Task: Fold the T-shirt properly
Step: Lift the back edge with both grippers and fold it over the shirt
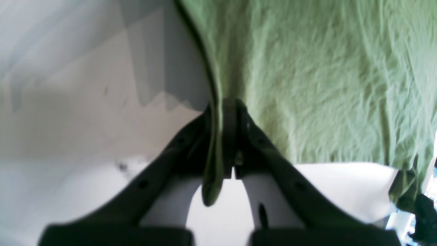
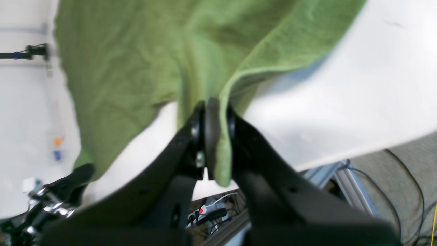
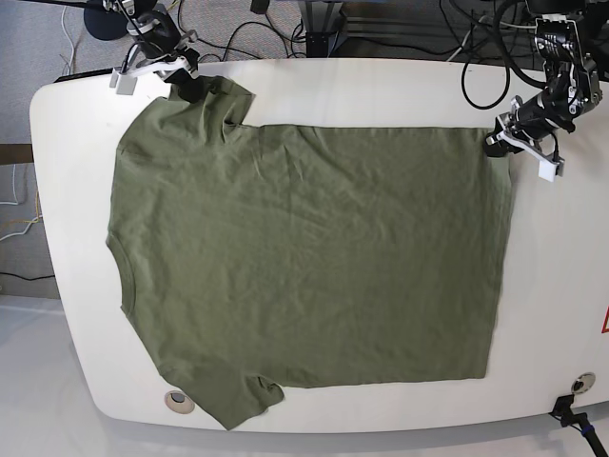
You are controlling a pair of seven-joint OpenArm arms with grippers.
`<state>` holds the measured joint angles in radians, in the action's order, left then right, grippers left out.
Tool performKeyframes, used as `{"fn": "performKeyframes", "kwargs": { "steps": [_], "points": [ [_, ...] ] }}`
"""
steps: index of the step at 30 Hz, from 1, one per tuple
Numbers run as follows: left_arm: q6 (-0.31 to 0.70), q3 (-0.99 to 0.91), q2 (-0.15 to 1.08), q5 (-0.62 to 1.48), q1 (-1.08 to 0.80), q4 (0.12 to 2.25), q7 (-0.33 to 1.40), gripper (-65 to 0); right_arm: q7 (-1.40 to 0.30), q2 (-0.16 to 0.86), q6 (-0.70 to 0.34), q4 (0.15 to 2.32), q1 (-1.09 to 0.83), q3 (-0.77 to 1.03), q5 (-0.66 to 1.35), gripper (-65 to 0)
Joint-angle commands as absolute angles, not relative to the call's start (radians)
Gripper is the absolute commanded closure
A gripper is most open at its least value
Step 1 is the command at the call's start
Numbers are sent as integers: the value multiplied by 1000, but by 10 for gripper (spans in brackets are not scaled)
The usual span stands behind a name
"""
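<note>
Shirt (image 3: 304,267) lies spread flat on the white table (image 3: 381,90), collar at the base view's left, hem at its right, no fold made. Right gripper (image 2: 213,102) is pinched on the far sleeve edge; left gripper (image 1: 225,104) is pressed together on the far hem corner. Judgement: holding both far corners lets the arms carry that long edge over as one straight fold.
</note>
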<state>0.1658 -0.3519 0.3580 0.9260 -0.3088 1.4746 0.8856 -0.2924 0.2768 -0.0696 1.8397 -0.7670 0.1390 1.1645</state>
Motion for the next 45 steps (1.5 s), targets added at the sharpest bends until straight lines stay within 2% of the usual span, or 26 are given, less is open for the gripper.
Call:
{"fn": "performKeyframes", "kwargs": {
  "steps": [1,12,18,24,27,32,39,45],
  "points": [
    [153,-355,386,895,-360,1511,918,0,-282,285,-85,1882,-797,143,1173,0],
    [153,-355,389,895,-582,1741,918,0,-282,285,-82,1956,-934,150,1181,0],
    [153,-410,390,895,-627,1886,915,0,-282,286,-87,1968,-912,186,1182,0],
    [153,-426,387,895,-489,1896,917,0,-289,292,-87,1974,-816,185,1182,0],
    [153,-426,387,895,-433,1893,917,0,-344,332,-79,1971,-736,185,1181,0],
    [153,-423,375,895,-343,1879,917,0,-418,340,-77,1963,-575,186,1175,0],
    [153,-420,349,894,-231,1865,918,0,-452,360,-77,1859,-395,177,1181,0],
    [153,-421,349,894,-125,1679,920,0,-453,398,-85,1759,-275,177,1181,0]
  ]
}}
